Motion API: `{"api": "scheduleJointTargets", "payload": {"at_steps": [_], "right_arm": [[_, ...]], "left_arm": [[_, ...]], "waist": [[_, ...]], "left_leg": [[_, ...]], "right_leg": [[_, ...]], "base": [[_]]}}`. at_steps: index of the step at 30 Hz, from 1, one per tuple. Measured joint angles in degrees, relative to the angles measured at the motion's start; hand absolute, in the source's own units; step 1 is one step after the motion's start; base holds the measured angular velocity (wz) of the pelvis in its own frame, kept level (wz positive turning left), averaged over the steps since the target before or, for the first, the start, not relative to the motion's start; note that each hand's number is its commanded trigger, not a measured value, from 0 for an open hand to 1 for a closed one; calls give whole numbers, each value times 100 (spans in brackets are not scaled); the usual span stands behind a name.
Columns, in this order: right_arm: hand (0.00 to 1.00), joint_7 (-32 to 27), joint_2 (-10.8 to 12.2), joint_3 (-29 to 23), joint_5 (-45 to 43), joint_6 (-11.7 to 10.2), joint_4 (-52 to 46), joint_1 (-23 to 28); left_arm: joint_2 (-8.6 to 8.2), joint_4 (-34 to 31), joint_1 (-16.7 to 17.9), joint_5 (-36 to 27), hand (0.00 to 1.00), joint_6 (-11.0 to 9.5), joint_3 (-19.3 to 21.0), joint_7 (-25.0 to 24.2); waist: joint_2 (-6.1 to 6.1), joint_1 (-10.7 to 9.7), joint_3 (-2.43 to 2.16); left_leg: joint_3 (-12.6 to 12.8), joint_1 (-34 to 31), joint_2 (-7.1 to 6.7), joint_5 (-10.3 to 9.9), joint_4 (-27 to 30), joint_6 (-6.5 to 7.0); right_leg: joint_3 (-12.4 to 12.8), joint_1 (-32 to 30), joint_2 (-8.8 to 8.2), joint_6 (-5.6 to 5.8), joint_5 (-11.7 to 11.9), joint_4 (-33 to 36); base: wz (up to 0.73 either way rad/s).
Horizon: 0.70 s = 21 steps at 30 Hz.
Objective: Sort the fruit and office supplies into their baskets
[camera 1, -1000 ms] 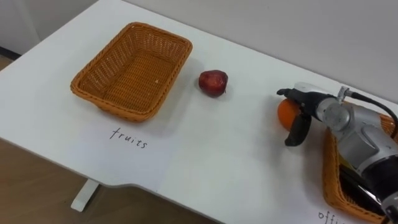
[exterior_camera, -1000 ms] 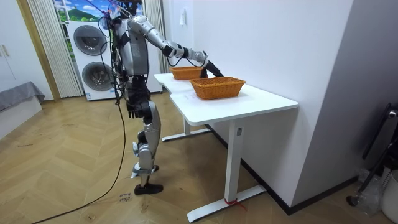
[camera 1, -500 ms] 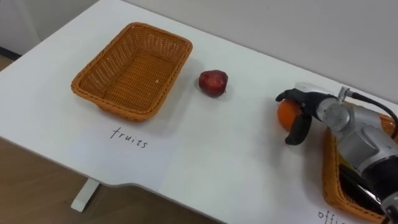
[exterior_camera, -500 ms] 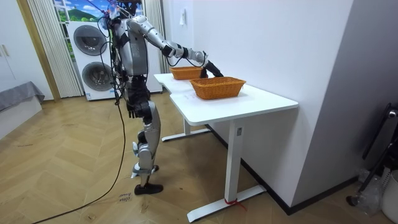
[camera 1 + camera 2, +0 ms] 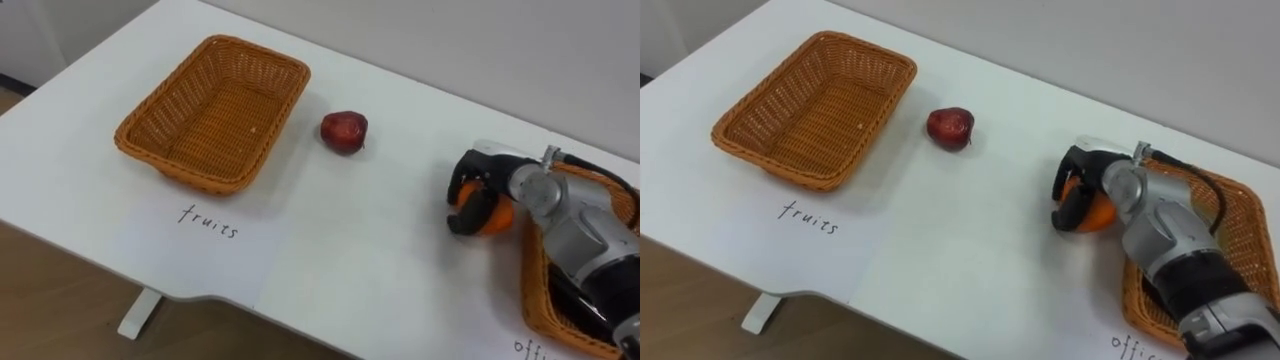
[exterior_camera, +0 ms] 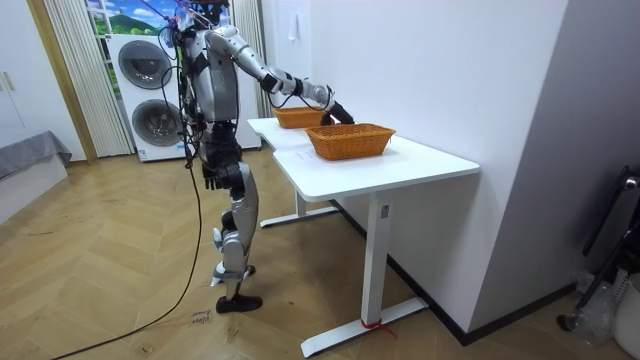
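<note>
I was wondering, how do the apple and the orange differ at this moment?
The apple is dark red; the orange is orange. The apple lies free near the fruits basket; the orange is clasped by the right hand beside the other basket. Both are round fruit, outside the baskets.

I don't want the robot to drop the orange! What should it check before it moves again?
1. Right hand curled round the orange: ok.
2. Orange lifted off the table: cannot tell; it looks to be resting on it.
3. Room in the fruits basket: ok, nothing lies in it.
4. Way to that basket free: not ok. The apple lies on the table between the orange and the basket, so carrying high seems wise.
5. Arm free of the office basket: cannot tell; the arm passes over its rim.
</note>
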Motion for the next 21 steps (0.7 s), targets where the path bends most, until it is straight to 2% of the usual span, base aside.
{"api": "scheduleJointTargets", "payload": {"at_steps": [11, 21], "right_arm": [[100, 80, 1, 8, 36, -4, -3, 47], [100, 76, 0, -5, 46, -78, -16, 46]], "left_arm": [[2, -3, -7, 5, 0, -3, 0, 0], [3, -3, -61, -2, 0, -42, 9, 0]], "waist": [[-4, 8, -2], [-47, 10, -28]], "left_leg": [[0, -5, 1, 0, -2, 0], [-4, -20, 0, 1, 26, 1]], "right_leg": [[7, -4, 2, 0, 0, 1], [22, -35, -3, 0, 0, 4]], "base": [[0], [0]]}}
